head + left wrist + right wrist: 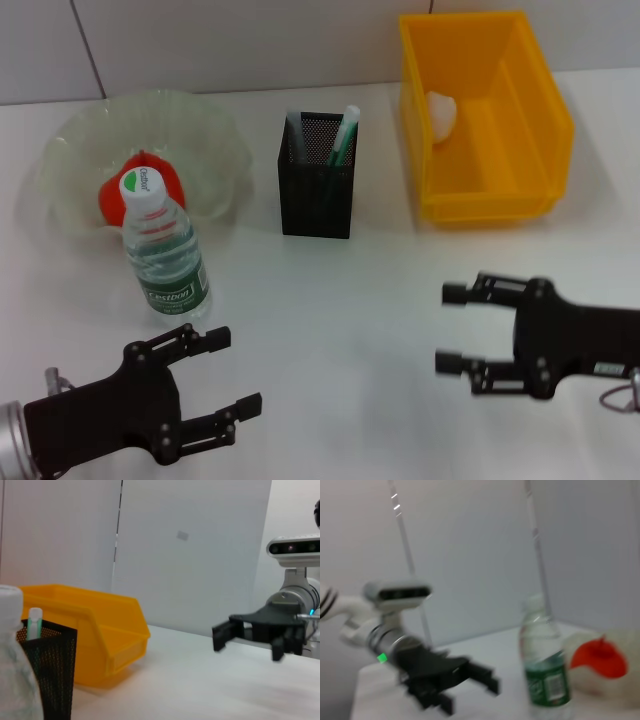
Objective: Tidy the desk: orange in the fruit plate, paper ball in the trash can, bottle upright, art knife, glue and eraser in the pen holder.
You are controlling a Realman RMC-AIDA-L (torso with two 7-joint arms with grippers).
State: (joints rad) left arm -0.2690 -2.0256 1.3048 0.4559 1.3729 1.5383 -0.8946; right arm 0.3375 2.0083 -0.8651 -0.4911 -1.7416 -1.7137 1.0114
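On the white desk, the small clear plastic bottle (165,258) with its green label stands upright, just in front of the pale green wavy fruit plate (70,160) holding the red-orange orange (112,198). It looks light and smooth, so I think squeezing its middle would work best. Both the left gripper (222,372) and right gripper (450,328) hover nearer the front, fingers apart, holding nothing. The bottle is close to the left one and well away from the right.
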